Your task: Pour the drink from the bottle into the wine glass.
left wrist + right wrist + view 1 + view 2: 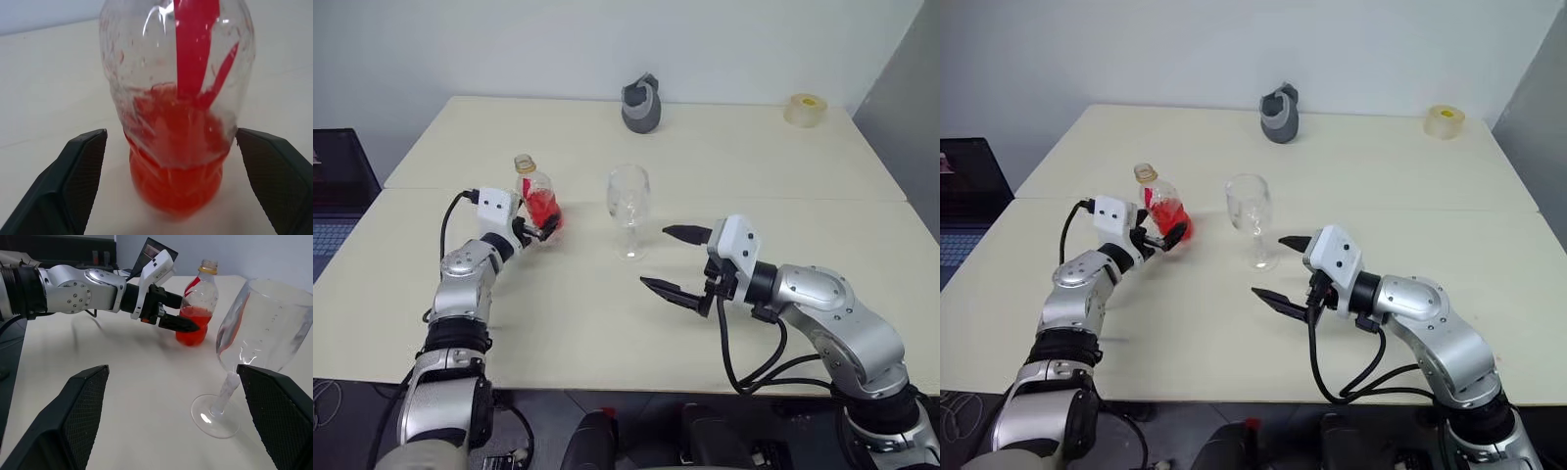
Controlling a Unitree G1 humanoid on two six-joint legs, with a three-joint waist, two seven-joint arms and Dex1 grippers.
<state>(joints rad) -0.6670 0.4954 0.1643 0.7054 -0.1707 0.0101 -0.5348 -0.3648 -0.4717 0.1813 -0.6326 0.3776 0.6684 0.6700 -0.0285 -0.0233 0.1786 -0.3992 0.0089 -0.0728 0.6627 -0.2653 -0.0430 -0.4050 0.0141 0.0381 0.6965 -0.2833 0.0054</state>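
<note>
The small clear bottle [537, 196] stands upright on the cream table [754, 166], left of centre, its lower part filled with the red drink [176, 171]. My left gripper [543, 224] is open around the bottle's lower body, and its black fingers [80, 171] flank the bottle with a gap on each side. The empty wine glass [628, 204] stands upright just right of the bottle. My right gripper [656, 258] is open and empty, level, a little in front of and to the right of the glass foot [215, 416].
A grey container [642, 105] stands at the table's back centre, and a tape roll [805, 110] at the back right. A seam crosses the table behind the glass. A dark laptop [335, 186] sits off the table's left side.
</note>
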